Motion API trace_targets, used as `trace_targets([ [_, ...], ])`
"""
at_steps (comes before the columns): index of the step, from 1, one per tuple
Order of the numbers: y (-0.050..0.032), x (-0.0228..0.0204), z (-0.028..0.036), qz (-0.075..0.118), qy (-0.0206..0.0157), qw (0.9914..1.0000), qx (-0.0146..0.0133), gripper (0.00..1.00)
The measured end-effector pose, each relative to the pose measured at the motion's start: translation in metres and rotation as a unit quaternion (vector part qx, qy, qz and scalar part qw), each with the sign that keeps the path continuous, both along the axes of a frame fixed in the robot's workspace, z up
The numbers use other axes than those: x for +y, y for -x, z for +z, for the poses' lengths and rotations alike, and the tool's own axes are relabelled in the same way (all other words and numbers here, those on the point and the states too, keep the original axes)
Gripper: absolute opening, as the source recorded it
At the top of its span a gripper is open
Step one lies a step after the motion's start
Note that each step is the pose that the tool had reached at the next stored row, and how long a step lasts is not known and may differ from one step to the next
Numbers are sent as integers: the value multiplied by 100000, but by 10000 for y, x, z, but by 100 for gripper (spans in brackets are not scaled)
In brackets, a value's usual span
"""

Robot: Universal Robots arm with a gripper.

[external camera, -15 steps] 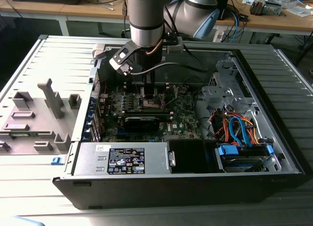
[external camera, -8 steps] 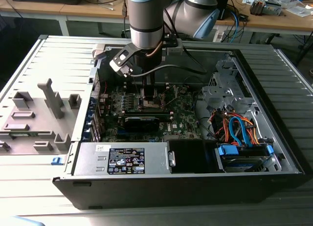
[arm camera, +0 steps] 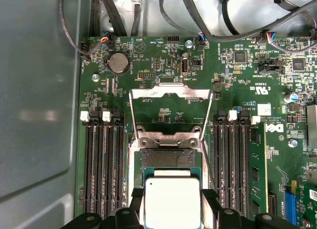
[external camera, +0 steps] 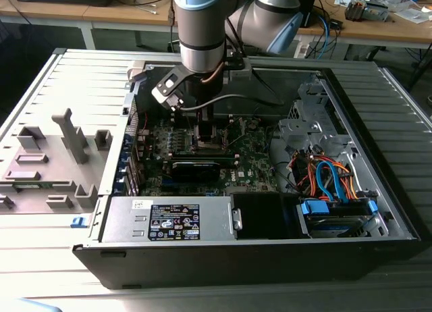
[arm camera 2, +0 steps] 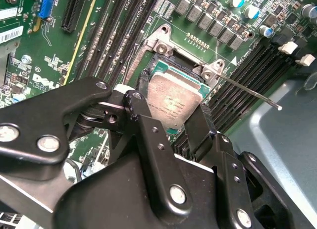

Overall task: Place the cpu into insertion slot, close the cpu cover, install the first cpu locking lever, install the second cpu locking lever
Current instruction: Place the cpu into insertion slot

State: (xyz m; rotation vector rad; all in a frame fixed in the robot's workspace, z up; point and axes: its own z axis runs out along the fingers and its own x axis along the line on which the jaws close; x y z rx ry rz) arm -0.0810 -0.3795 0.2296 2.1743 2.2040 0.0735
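My gripper (external camera: 204,133) hangs low over the green motherboard inside an open computer case. It is shut on the cpu (arm camera 2: 173,102), a flat square chip with a silver top, with one black finger (arm camera: 136,195) on each of two opposite edges. The cpu (arm camera: 172,199) sits just over one edge of the insertion slot (arm camera: 171,159), whose dark centre shows beyond it. Swung open, the cpu cover (arm camera: 171,91) stands away from the slot on its hinge. A thin metal locking lever (arm camera 2: 247,92) sticks out beside the slot, unlatched.
Black memory slots (arm camera: 101,164) flank the slot on both sides. Cables (arm camera: 198,21) hang at the far edge of the board. A power supply (external camera: 169,221) and a drive bay with blue and orange cables (external camera: 331,184) fill the case's near side. A grey fixture plate (external camera: 47,163) lies on the exterior view's left.
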Motion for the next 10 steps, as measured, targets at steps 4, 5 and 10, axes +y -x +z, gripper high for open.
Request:
trace_targets([
  [4, 0, 0, -87, 3, 28, 100000, 1, 54],
  [5, 0, 0, -88, 3, 27, 100000, 2, 54],
  [10, 1, 0, -127, 3, 65, 100000, 2, 54],
])
